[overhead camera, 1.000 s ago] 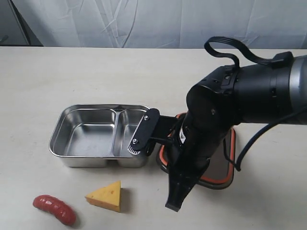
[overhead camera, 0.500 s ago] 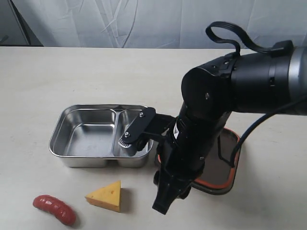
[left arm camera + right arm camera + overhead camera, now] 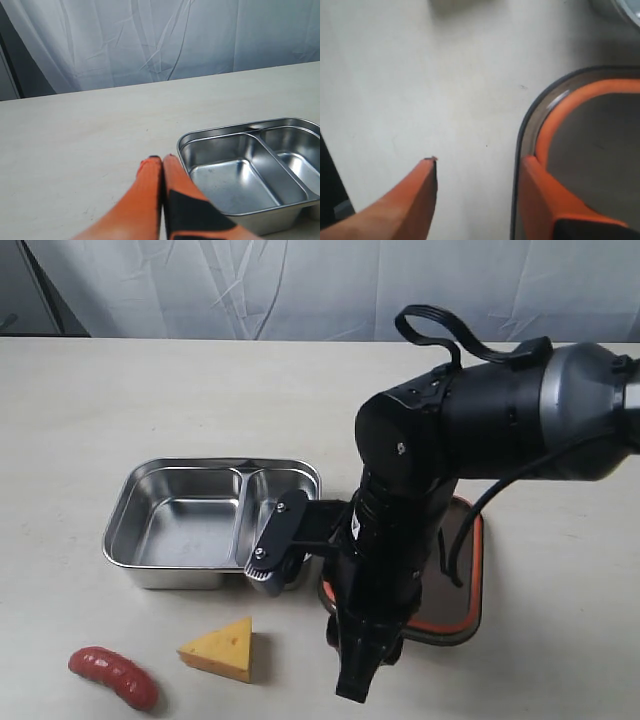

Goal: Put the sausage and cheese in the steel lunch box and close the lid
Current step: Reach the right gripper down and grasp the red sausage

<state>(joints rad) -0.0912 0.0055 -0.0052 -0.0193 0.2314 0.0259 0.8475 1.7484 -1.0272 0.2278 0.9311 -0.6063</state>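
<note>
The steel lunch box (image 3: 125,530) stands empty, with both compartments open; it also shows in the left wrist view (image 3: 235,175). In front of it lie the yellow cheese wedge (image 3: 222,648) and the dark-red sausage (image 3: 113,677). To the right of the box the lid (image 3: 465,575) lies underside up with its orange seal showing, mostly hidden under my black right arm. My right gripper (image 3: 480,162) is open: one finger is over the lid's rim (image 3: 570,97) and the other over bare table. My left gripper (image 3: 161,160) is shut and empty beside the box.
A white curtain (image 3: 320,285) hangs behind the beige table (image 3: 150,400). A black cable (image 3: 440,330) loops above the right arm. The left arm is out of the exterior view.
My right arm has swung left and toward the table's front, so it now sits over the lid's left edge, closer to the box. The food has not moved.
</note>
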